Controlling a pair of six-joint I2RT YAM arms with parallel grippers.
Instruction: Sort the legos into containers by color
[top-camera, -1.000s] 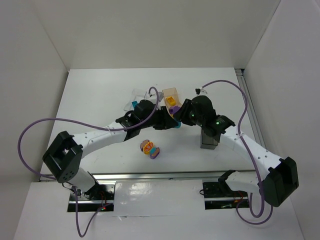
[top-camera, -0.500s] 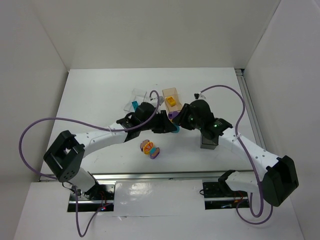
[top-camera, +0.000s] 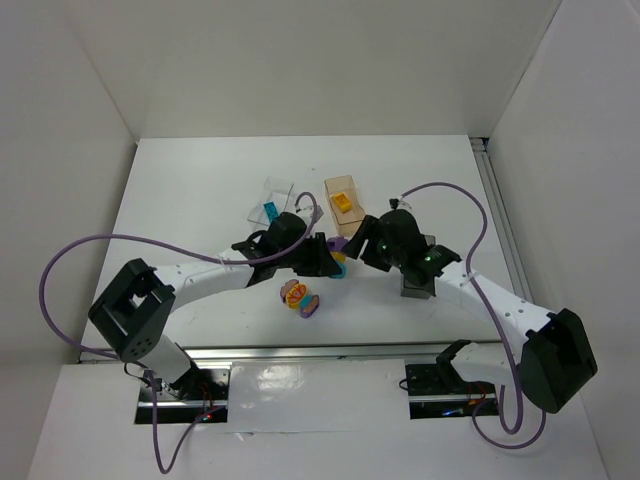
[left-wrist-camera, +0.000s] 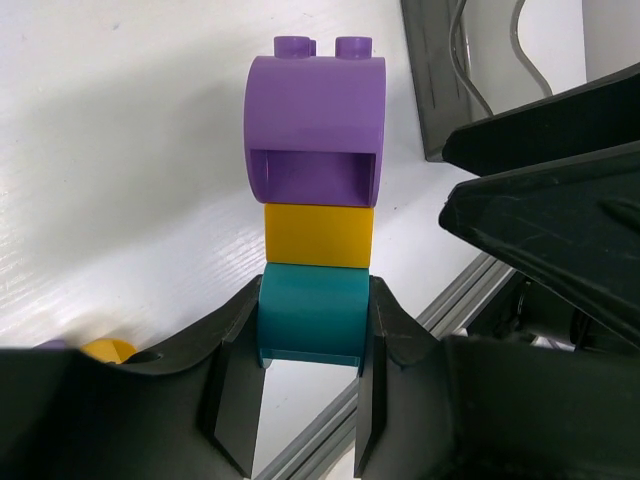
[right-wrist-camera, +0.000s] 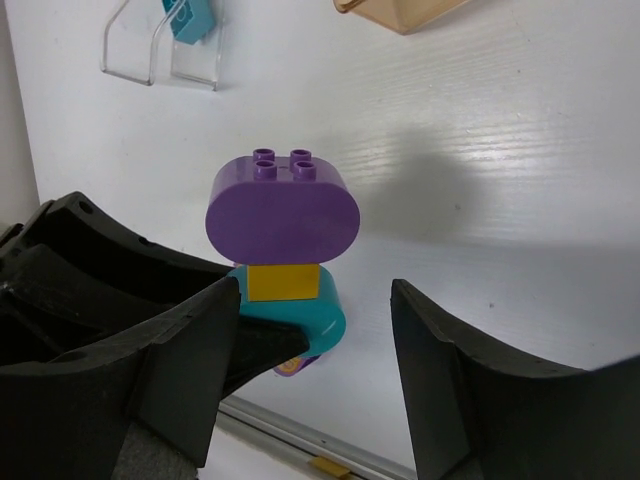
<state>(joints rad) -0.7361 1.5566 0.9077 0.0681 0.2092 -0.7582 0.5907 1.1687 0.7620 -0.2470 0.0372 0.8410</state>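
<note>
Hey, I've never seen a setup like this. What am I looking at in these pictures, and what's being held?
This is a robot: a left arm and a right arm bolted to a table. One picture looks down from above. The other two come from a camera on each wrist, so the black shapes there are fingers. On the table: a clear tray with a teal brick, a tan box with an orange brick, a grey box partly under the right arm, and a pile of bricks. The left hand pinches the teal bottom of a stack: teal, orange, purple. The right hand is open, a finger either side of it.
</note>
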